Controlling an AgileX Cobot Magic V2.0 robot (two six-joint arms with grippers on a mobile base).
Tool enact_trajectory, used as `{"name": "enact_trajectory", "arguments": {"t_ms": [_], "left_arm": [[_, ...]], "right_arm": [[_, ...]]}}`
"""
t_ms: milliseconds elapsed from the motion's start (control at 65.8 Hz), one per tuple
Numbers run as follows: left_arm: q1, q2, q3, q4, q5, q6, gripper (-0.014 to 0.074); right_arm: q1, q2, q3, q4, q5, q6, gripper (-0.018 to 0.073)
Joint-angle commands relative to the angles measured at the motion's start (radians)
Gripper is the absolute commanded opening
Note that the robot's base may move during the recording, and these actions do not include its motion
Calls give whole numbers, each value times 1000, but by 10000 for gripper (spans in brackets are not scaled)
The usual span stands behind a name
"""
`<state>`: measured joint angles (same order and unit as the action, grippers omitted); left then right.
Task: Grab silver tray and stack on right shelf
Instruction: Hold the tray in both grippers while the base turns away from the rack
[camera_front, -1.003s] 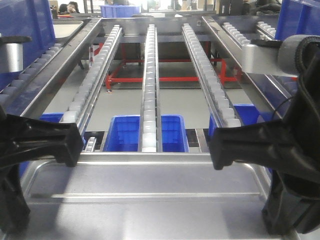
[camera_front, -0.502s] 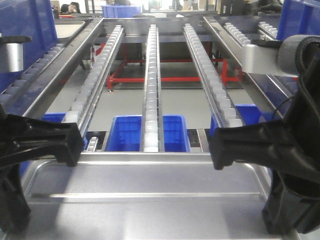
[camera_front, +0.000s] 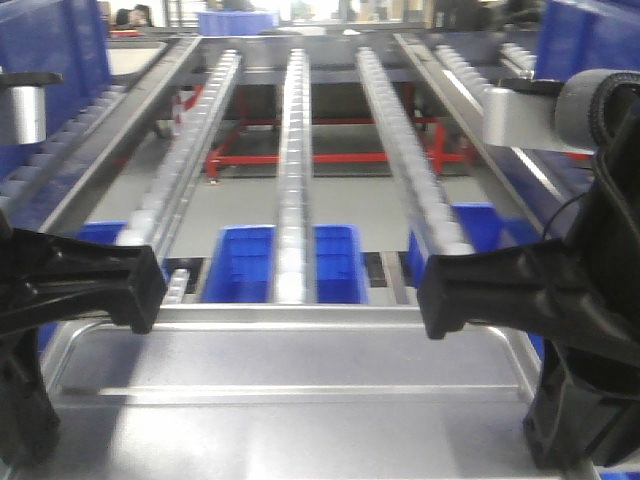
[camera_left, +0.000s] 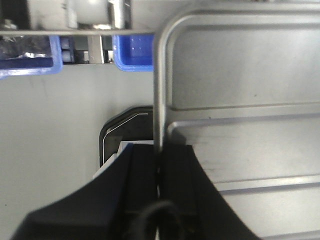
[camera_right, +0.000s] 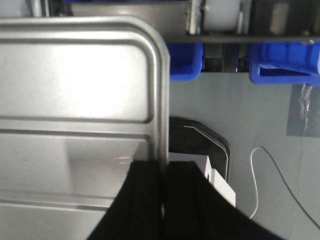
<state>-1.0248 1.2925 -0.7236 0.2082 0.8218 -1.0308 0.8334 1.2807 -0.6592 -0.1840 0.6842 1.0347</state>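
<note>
left gripper (camera_left: 159, 155) and right gripper (camera_right: 163, 172) are each pinched tight on a side rim of the silver tray (camera_front: 290, 365), held just short of the roller rack (camera_front: 293, 150) — thin grip; one slip, or the far rim snagging on the rack, could dump it onto the blue bins (camera_front: 245, 265).

shiny ridged silver tray (camera_front: 290, 368), level, before roller rack (camera_front: 291, 150)

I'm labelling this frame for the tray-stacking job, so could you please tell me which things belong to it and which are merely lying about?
Job: silver tray; left gripper and right gripper, clamped on its side rims; roller rack ahead.

Lying about: blue bins under the rack; red frame; white cable on the floor.
</note>
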Motion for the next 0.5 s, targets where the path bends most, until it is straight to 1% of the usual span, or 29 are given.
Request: {"name": "enact_trajectory", "arguments": {"t_ms": [0,486], "left_arm": [[-8,-27,-15,23,42,27,-100],[-8,-27,-15,23,42,27,-100]], "right_arm": [[-4,-28,-21,-54,12,-9,59],[-4,-28,-21,-54,12,-9,59]]}}
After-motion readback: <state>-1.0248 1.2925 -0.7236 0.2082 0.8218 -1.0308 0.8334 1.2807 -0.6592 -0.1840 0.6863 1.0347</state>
